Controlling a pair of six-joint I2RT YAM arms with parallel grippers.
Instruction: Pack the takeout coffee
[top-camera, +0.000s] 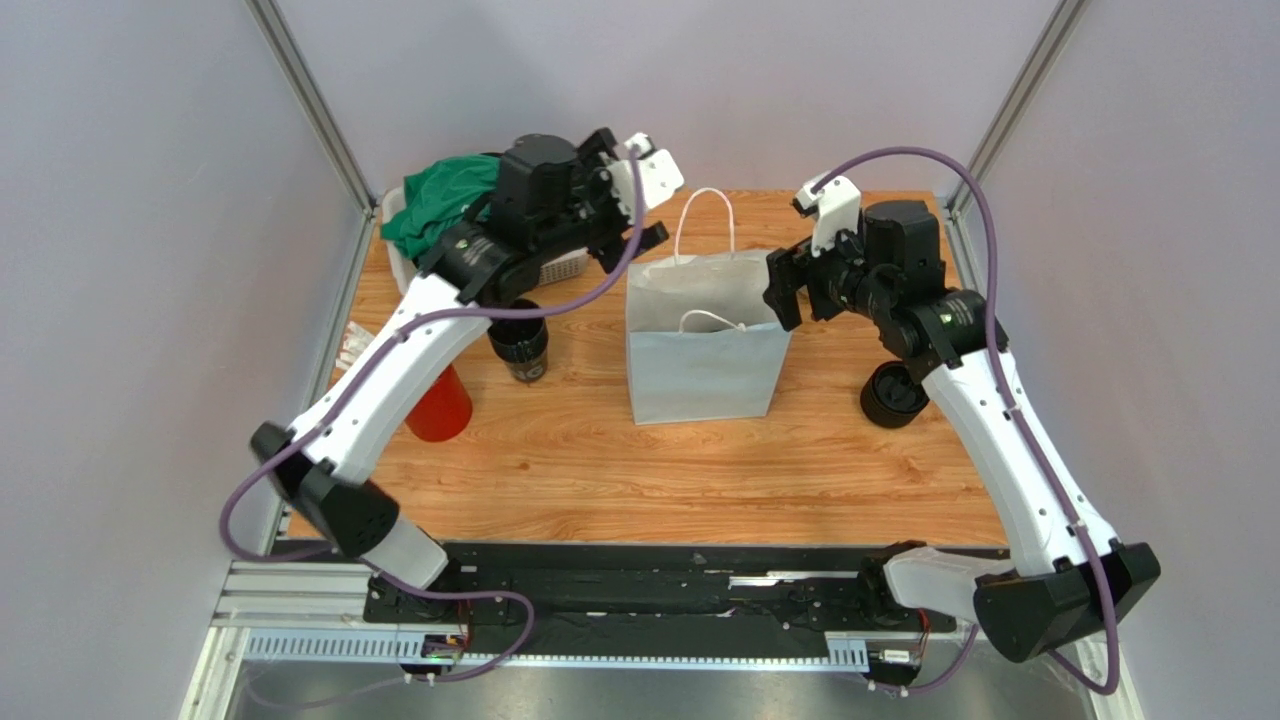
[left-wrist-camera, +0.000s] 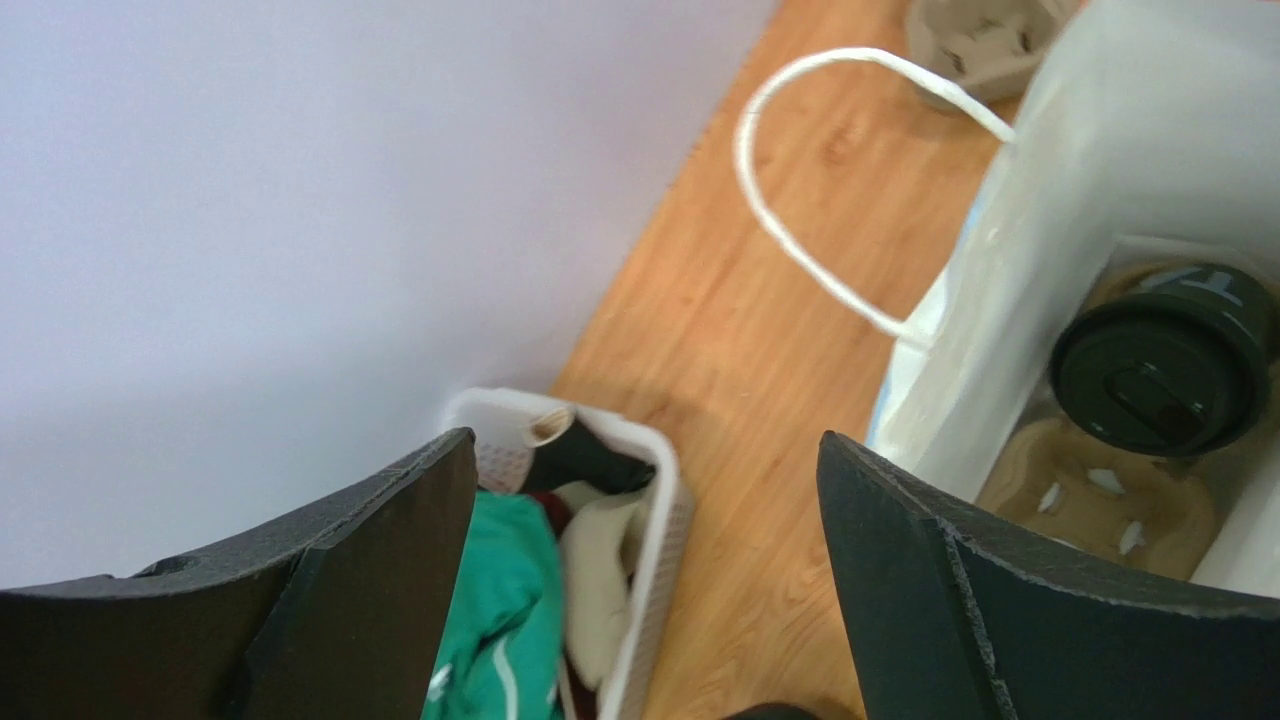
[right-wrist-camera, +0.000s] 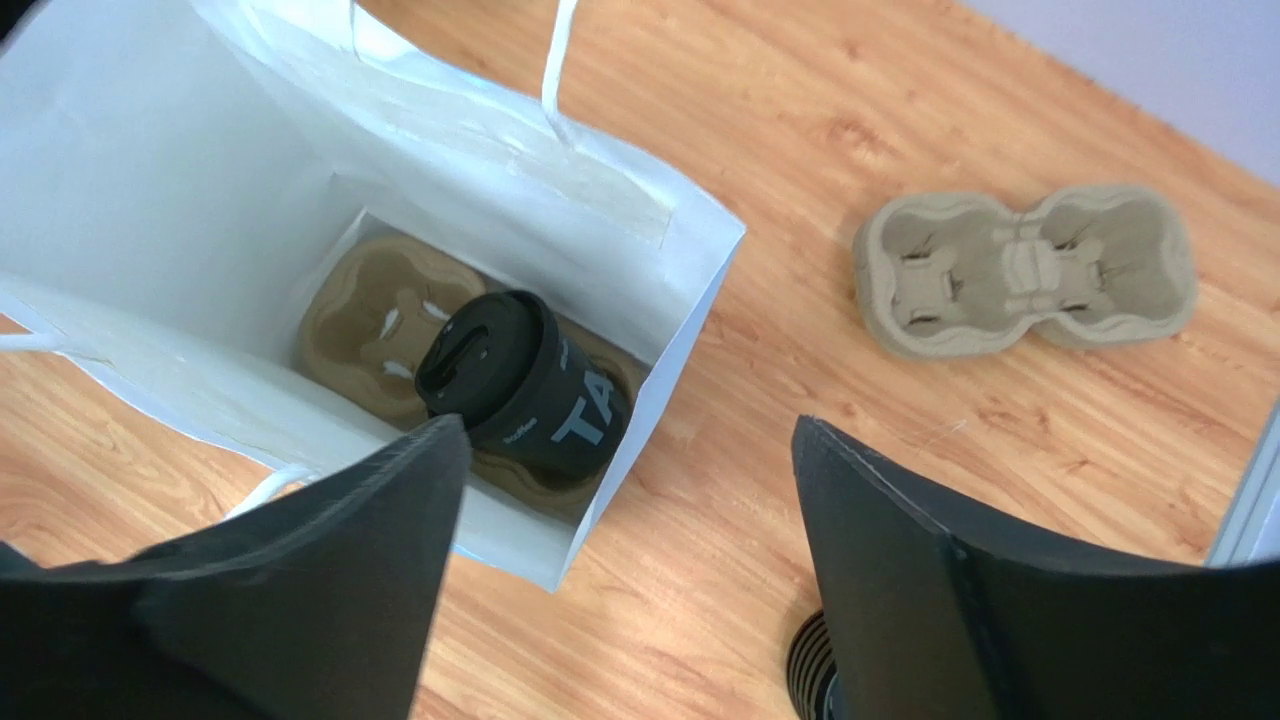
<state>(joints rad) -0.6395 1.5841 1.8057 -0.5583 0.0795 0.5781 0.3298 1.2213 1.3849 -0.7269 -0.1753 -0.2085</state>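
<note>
The takeout coffee (right-wrist-camera: 519, 387) stands inside the white paper bag (right-wrist-camera: 661, 225) at the middle of the counter (top-camera: 601, 465). It is seated in one well of a brown pulp carrier (right-wrist-camera: 361, 308) on the bag's floor, with the other well bare. From the right wrist view it seems to lean a little, though the slanted camera may be the cause. The left claw (left-wrist-camera: 643, 438) hangs spread wide at about 11 o'clock from the bag and grips nothing. The right claw (right-wrist-camera: 627, 435) is likewise spread and empty at about 2 o'clock, looking down into the bag's mouth. The cup is probably light, and whether it holds liquid cannot be told. Its paper wall is likely to dent under a hard squeeze, and its smooth coating could slip between hard pads. The black lid (left-wrist-camera: 1165, 368) is only pressed on, so pinching or lifting by it risks popping it off. The safest hold is across the body just under the lid's rim, where the rolled edge stiffens the wall, with the cup kept upright. The bag itself is thin and floppy, so its walls and looped handles (left-wrist-camera: 781, 210) offer little support. A spare carrier (right-wrist-camera: 1025, 270) lies on the counter at 3 o'clock from the bag in the right wrist view.
</note>
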